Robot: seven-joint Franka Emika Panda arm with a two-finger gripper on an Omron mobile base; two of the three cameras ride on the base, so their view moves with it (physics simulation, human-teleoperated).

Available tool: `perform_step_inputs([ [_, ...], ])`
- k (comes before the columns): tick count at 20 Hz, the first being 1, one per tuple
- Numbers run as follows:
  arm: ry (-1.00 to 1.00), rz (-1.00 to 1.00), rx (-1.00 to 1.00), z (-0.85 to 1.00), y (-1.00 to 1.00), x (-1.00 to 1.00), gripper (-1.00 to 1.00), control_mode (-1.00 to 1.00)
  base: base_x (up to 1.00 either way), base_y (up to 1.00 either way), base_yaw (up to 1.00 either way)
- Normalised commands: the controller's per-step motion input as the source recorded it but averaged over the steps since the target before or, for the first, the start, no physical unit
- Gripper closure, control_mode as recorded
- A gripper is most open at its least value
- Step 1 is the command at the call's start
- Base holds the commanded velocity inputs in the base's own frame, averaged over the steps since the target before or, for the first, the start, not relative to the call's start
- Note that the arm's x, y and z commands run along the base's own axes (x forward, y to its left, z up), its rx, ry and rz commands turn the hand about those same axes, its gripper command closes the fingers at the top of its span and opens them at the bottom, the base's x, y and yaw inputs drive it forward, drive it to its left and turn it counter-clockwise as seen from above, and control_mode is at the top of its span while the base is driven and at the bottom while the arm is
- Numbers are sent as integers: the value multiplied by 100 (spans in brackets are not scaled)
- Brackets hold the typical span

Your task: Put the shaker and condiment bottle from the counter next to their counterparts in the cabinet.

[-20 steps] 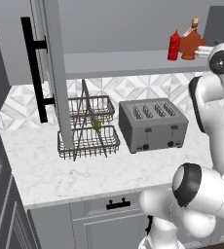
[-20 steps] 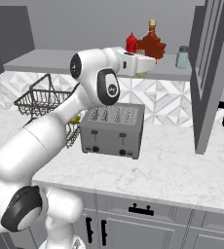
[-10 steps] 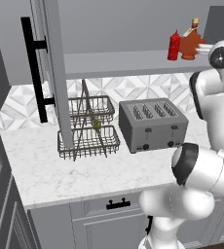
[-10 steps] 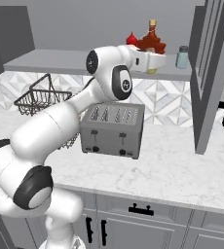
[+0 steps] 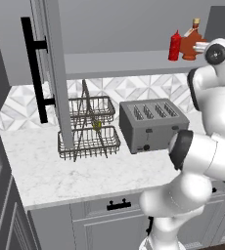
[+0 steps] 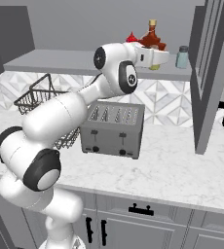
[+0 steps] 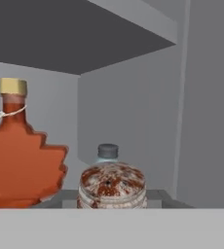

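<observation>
On the grey cabinet shelf (image 6: 60,63) stand the red squeeze bottle (image 5: 174,45), the dark-red leaf-shaped bottle (image 6: 152,36) and the pale blue-grey shaker (image 6: 182,57). My gripper (image 6: 158,62) hangs just over the shelf's front edge, between the leaf bottle and the pale shaker. It is shut on the yellowish-green shaker (image 6: 155,67). In the hand view that shaker's speckled tan top (image 7: 112,186) sits low and close. The pale shaker (image 7: 107,151) is right behind it and the leaf bottle (image 7: 21,158) is to its left. My fingertips are hidden.
A grey toaster (image 6: 114,129) stands on the marble counter (image 6: 172,170) under my arm. A wire rack (image 5: 87,136) holds a small yellow-green item (image 5: 97,124). The open cabinet door (image 5: 53,73) with its black bar handle hangs at the left, another door (image 6: 209,73) at the right.
My hand has swung along the shelf toward the leaf bottle and the pale shaker, carrying the yellowish-green shaker with it. Nothing on the shelf or counter has moved.
</observation>
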Motion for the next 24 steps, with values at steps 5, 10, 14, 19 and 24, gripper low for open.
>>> perform_step_inputs([
  [5, 0, 0, 0, -6, -13, 26, 100, -100, 0, 0, 0],
  [10, 0, 0, 0, -9, 0, 17, 100, -100, 0, 0, 0],
  [14, 0, 0, 0, -14, 0, 21, 100, -100, 0, 0, 0],
  [19, 0, 0, 0, -6, -3, 29, 100, -100, 0, 0, 0],
  [24, 0, 0, 0, 0, -10, 30, 100, -100, 0, 0, 0],
])
